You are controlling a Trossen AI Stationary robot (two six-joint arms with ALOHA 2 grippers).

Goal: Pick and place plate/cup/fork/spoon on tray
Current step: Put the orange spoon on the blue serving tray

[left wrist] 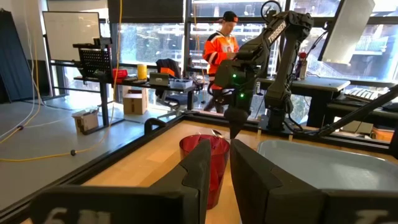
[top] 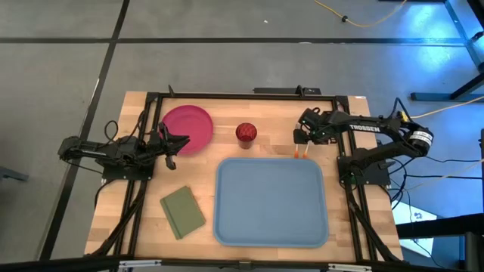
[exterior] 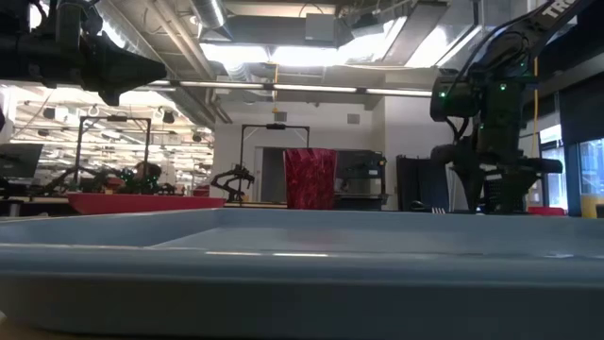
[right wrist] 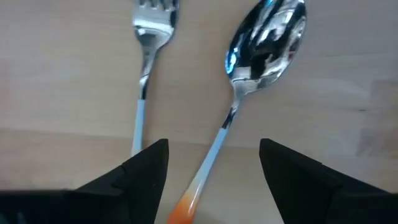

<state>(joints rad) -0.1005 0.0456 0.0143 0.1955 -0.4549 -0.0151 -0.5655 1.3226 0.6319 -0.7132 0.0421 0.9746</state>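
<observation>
Nearest the front edge of the wooden worktop [top: 144,227] lies the light-blue tray [top: 272,202], with nothing on it, and just to its left an olive-green square [top: 182,211] lies flat on the wood. Beyond the tray's far edge stands the dark-red cup [top: 246,133], upright and apart from the tray, and to the left of the cup the magenta plate [top: 186,129] rests flat on the worktop. The left gripper [top: 175,143] reaches in from the left side and hovers at the plate's near-left rim, pointing toward the cup; its jaws stand only slightly parted with a narrow gap between them and nothing held. The right gripper [top: 302,139] hangs over the far right part of the worktop, above the cutlery; its jaws are spread wide and empty, straddling the orange-tipped handle of the spoon [right wrist: 249,93], which lies on the wood with its bowl away from the gripper. Just beside it lies the fork [right wrist: 148,62], roughly parallel, tines the same way (both orange handle ends sit just past the tray's far right corner). White lettering on the right arm's link reads TROSSEN. Farther off, beyond the worktop, a person [left wrist: 222,50] in an orange top stands in the room.
</observation>
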